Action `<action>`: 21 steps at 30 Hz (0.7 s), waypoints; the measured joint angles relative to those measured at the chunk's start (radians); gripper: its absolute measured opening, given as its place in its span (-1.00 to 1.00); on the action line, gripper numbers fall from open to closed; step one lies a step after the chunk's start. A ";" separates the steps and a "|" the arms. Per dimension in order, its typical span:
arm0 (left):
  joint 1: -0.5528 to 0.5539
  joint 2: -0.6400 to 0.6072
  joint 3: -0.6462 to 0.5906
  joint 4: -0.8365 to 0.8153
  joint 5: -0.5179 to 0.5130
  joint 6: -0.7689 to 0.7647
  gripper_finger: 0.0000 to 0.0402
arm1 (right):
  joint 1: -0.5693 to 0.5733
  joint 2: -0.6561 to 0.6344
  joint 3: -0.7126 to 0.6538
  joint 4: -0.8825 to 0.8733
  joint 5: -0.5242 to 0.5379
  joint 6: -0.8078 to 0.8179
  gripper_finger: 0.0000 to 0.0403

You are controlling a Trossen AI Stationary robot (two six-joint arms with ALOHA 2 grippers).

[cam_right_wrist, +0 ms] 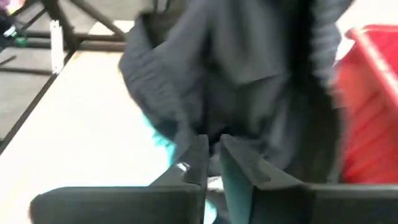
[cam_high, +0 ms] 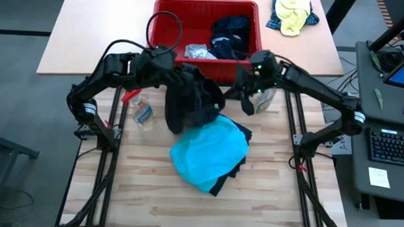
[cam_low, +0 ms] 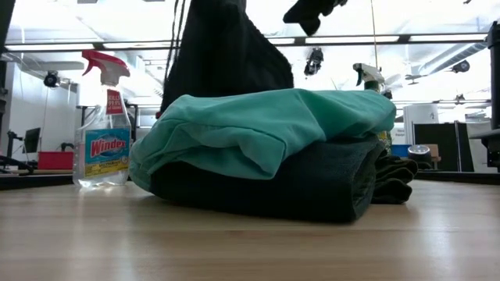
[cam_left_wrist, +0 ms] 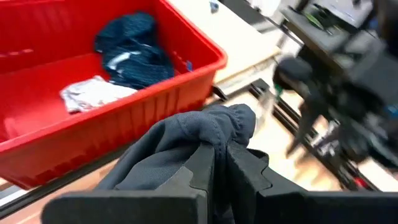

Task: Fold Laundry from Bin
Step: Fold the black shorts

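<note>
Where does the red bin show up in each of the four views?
High view: red bin at top centre, beyond the hanging dark garment.
Low view: not in it.
Left wrist view: fills the upper left, behind the dark garment.
Right wrist view: red edge at far right.
Shared landmark: the dark garment.

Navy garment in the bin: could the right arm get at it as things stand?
Probably not yet. The navy garment lies uncovered in the bin, but the right gripper sits against the dark garment hanging from the left gripper.
</note>
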 joint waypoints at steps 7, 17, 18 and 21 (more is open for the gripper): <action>0.005 0.010 0.000 0.011 -0.022 -0.007 -0.94 | 0.075 0.074 -0.001 0.059 0.115 0.019 -0.25; 0.005 0.010 0.000 0.013 -0.022 0.002 -0.94 | 0.078 0.289 -0.001 0.194 -0.034 0.126 0.13; 0.006 0.010 0.000 0.012 -0.022 0.003 -0.94 | 0.077 0.303 -0.002 0.198 -0.032 0.127 0.09; 0.006 0.010 0.000 0.003 -0.022 0.005 -0.94 | 0.076 0.309 -0.003 0.205 -0.029 0.127 -0.20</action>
